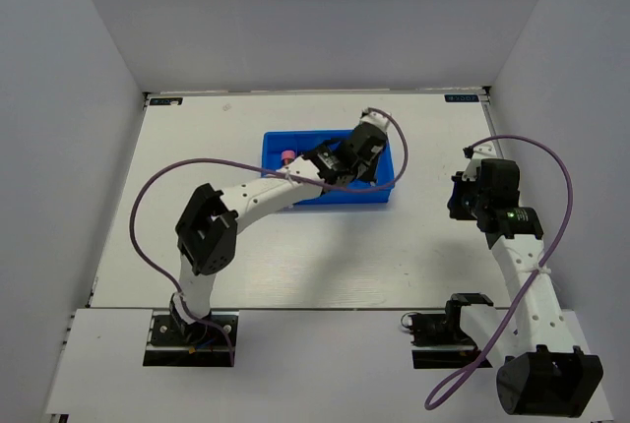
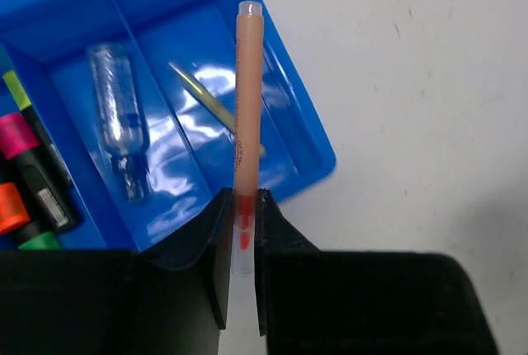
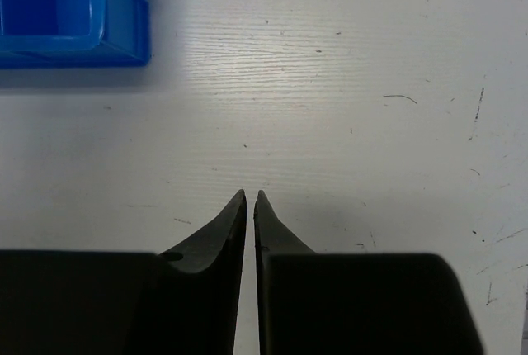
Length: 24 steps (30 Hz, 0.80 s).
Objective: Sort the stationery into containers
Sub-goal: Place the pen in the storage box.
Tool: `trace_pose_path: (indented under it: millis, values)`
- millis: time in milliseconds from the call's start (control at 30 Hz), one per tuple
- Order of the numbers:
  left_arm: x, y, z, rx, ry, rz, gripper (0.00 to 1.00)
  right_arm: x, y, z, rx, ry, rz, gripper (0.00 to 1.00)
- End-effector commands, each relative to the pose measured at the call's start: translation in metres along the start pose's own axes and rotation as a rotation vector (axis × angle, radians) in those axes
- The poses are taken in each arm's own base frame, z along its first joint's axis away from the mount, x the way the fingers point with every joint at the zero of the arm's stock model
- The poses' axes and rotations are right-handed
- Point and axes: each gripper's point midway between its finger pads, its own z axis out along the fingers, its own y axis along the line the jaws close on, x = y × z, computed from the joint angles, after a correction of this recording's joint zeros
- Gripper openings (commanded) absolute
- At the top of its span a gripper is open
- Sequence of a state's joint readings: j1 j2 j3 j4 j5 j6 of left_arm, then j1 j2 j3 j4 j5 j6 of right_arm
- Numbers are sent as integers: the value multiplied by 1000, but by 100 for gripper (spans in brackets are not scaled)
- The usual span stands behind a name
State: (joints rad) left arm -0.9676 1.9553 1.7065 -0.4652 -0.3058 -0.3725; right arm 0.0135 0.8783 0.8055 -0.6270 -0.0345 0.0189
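- Blue plastic tray (image 2: 318,153) lies on the white table (image 3: 371,82), a little toward the back from the middle in the top view. Dividers split it into narrow compartments.
- In the left wrist view, the compartment at the far left holds the highlighters side by side. One has a pink cap (image 2: 16,136), one an orange cap (image 2: 10,206) and one a green cap (image 2: 37,241).
- The next compartment holds one clear tube (image 2: 120,115). It lies along the compartment and is alone there.
- The compartment at the right holds a thin pale-yellow stick (image 2: 206,99), which lies slanted on the floor.
- The left gripper (image 2: 244,196) is over the right part of the tray. Its two fingers are pressed on a thin pink stick (image 2: 247,82), near the end with the red core.
- The long part of the pink stick points away from the fingers and crosses the right compartment. I cannot tell if it touches the tray.
- The right gripper (image 3: 251,194) is well apart from the tray, over bare table to the right of it. Its two fingers are almost together, with only a thin slit between the tips, and they hold nothing.
- In the right wrist view only a corner of the tray shows, at the upper left.
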Motion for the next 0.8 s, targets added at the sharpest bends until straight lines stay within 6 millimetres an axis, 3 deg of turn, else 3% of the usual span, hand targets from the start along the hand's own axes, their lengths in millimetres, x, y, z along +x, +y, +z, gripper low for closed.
trace_pose_path:
  millis: [0,133,167,267,467,633,667,700,767]
  values:
    - [-29,18,15,-49,-54,-188,0,-7,6,-2,-31,-39,-13,11]
    - [-48,23,39,-32,-69,-317,0,-6,6,-2,-33,-38,-12,12]
    - [-44,27,54,-43,-52,-348,0,-7,8,-3,-38,-43,-15,12]
    - [-40,31,70,-40,-27,-419,0,-7,7,-3,-39,-47,-14,16]
    - [-21,31,88,-24,21,-451,1,-7,7,-3,-38,-49,-17,23]
    - [-11,25,95,6,54,-446,32,-4,7,-2,-41,-41,-18,30]
    - [-14,23,94,15,48,-448,37,-6,7,-2,-43,-48,-18,32]
    - [-15,22,93,23,49,-446,49,-5,6,-3,-39,-50,-18,32]
    - [-20,20,88,34,44,-440,59,-4,7,-2,-41,-45,-17,34]
